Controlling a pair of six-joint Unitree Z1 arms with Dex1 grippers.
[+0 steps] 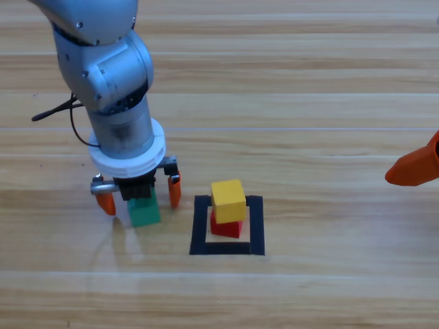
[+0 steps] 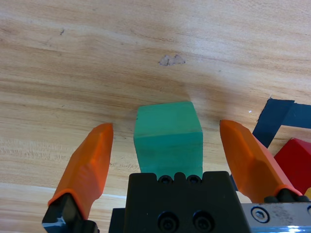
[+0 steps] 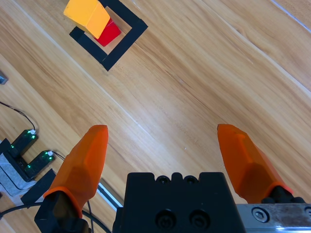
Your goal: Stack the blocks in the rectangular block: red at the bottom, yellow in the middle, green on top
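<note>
The green cube point(image 1: 144, 211) point(image 2: 168, 137) rests on the table just left of the rectangular block point(image 1: 201, 226), a black tape square. My left gripper point(image 1: 139, 197) point(image 2: 167, 145) is open and straddles the green cube, one orange jaw on each side with a gap to each. Inside the square, the yellow cube point(image 1: 228, 199) point(image 3: 88, 16) sits on the red cube point(image 1: 228, 225) point(image 3: 110, 32), slightly skewed. The red cube point(image 2: 295, 162) and a corner of the rectangular block point(image 2: 274, 119) show at the left wrist view's right edge. My right gripper point(image 1: 413, 168) point(image 3: 165, 155) waits open at the right edge.
Black cables point(image 1: 58, 110) trail behind the left arm. In the right wrist view, small electronic modules with green lights point(image 3: 26, 155) and wires lie on the table at the lower left. Bare wood lies between the square and the right gripper.
</note>
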